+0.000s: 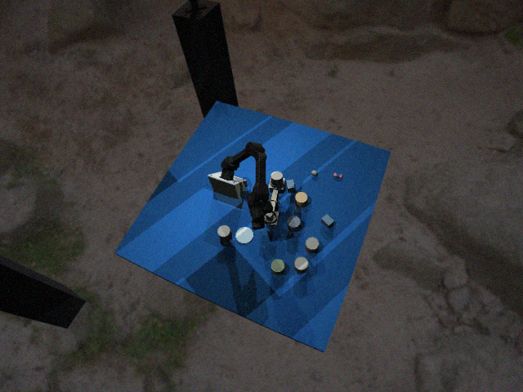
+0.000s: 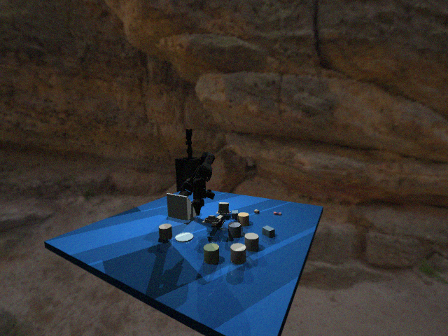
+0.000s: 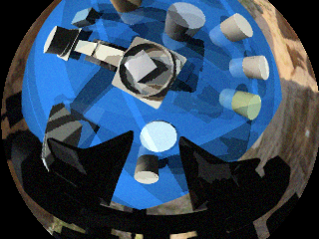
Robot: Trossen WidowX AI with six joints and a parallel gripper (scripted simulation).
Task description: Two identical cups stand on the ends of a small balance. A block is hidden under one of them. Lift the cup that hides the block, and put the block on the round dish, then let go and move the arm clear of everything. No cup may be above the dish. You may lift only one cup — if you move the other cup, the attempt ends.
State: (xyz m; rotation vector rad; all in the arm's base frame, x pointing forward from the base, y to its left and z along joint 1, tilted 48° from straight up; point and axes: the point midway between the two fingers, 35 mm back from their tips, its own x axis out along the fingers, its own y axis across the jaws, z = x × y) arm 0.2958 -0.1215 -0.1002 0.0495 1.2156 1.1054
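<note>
My gripper [image 1: 257,224] [image 2: 197,212] [image 3: 156,137] is partly open and empty, raised above the table beside the balance's near end. The balance's beam [image 1: 274,199] [image 3: 107,54] runs to a far end where one pale cup [image 1: 276,179] [image 2: 223,208] [image 3: 60,41] stands. The near end is uncovered: a pale block [image 3: 142,67] lies inside its round rim in the wrist view. The round pale dish [image 1: 244,235] [image 2: 184,236] [image 3: 159,136] is empty. The other cup [image 1: 223,233] [image 2: 165,232] [image 3: 147,169] stands on the table just beyond the dish.
A slanted panel [image 1: 225,188] [image 2: 178,207] [image 3: 62,131] stands near the arm's base. Several cylinders stand past the balance, among them a grey one [image 1: 294,223] [image 2: 234,230] [image 3: 184,21] and a green one [image 1: 277,266] [image 2: 211,254] [image 3: 246,105]. A grey-blue box [image 1: 328,220] [image 2: 268,231] lies farther right.
</note>
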